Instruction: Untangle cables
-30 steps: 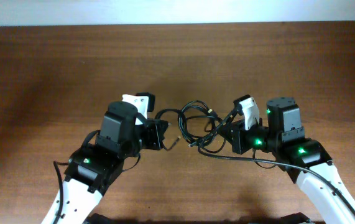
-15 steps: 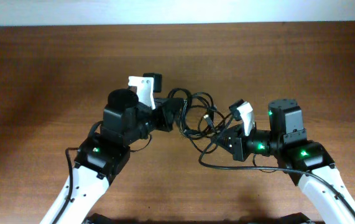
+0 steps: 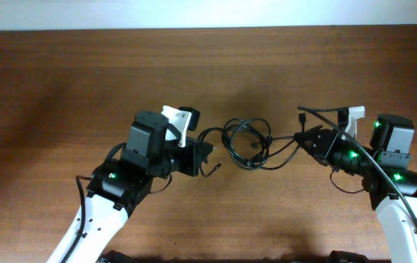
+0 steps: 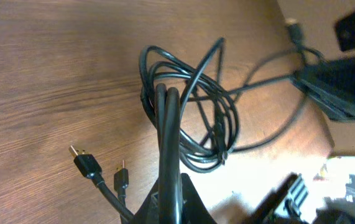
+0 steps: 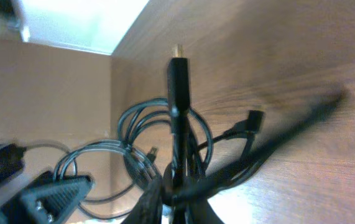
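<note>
We're mid pull-apart; left gripper (image 3: 205, 152) is pinched tight on a couple of strands; right gripper (image 3: 310, 139) looks clamped on several strands, one just below its plug (image 5: 178, 67); the cables (image 3: 246, 142) sit as a looped knot between the two, mid-table (image 3: 84, 73). Next, we judge: spread the arms wider or regrip a loose end so the loops slip free.

The left claw (image 3: 207, 152) sits just left of the cables (image 3: 246, 142), its jaws clamped on two strands. The right claw (image 3: 309, 139) sits just right of them, pinching several strands. Both arms angle inward toward the cables.
</note>
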Controlling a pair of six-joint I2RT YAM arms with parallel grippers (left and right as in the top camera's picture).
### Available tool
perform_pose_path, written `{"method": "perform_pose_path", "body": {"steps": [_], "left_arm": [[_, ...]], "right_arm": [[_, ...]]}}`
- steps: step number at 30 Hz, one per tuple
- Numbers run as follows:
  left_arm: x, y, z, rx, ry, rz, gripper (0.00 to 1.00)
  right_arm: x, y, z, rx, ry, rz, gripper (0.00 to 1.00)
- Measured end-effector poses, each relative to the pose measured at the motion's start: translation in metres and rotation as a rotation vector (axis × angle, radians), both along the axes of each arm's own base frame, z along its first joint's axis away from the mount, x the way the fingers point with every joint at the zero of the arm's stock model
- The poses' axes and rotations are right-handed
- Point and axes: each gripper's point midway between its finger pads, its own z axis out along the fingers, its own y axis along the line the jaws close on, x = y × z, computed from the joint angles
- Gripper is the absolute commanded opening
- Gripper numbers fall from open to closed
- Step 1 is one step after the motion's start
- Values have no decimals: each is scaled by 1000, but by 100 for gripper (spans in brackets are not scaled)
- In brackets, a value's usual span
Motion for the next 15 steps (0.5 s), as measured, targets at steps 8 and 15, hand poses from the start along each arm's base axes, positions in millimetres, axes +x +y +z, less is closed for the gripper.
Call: {"method": "perform_pose_path", "body": {"steps": [8,15], "left_arm": [[-1,-18,23,-38,-182,-178,0],[-15,-43,63,-207,-312,-355,0]], "right_arm": [[-7,-1,-18,-155,-93,129,99],[-42,24,-8,-203,-407,473,99]]}}
